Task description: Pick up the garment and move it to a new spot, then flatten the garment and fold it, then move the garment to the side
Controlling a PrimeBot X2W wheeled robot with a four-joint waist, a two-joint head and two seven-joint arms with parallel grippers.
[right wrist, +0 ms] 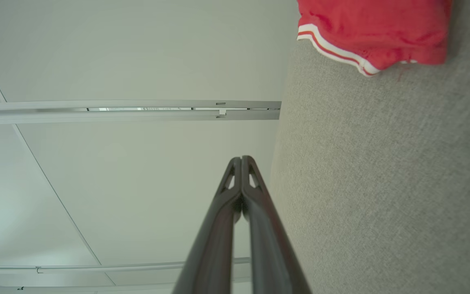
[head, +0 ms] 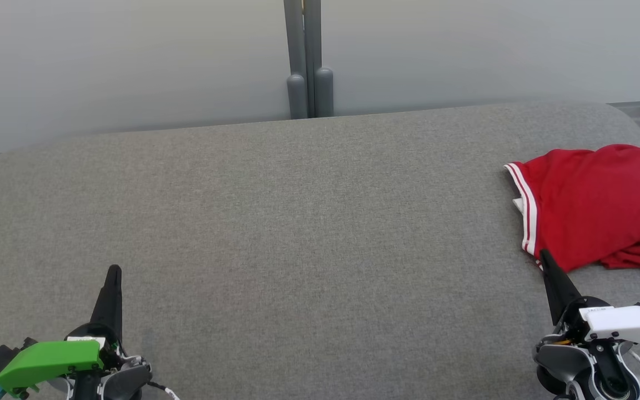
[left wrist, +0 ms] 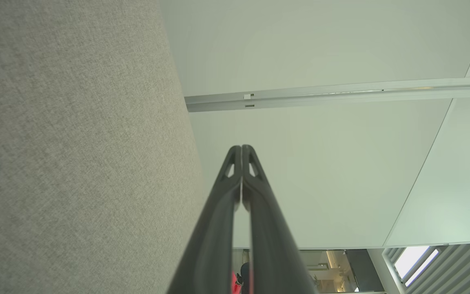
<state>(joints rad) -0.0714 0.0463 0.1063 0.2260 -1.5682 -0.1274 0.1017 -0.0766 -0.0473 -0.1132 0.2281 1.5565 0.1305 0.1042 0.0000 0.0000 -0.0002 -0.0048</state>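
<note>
Red garment (head: 598, 205) lies crumpled at the frame's right edge on the desk (head: 298, 222), just up-right of the right pincer (head: 544, 255), well apart from the left pincer (head: 113, 271), both closed tight and empty, right arm nearer.

Grey woven-fabric worktop (head: 298, 233) with rounded far corners spans the head view edge to edge. Behind its far edge stand pale matte wall panels (head: 131, 61), joined at a grey vertical metal post (head: 303, 33). Two rounded grey cylindrical caps (head: 310, 91) sit side by side at the post's foot, just beyond the rim. Left wrist view: a silver-grey rail (left wrist: 341, 92) runs from the worktop's edge across the pale panel; same post or not, cannot tell. Grey slats around a bright window opening (left wrist: 418, 259) show in the lower right corner.
</note>
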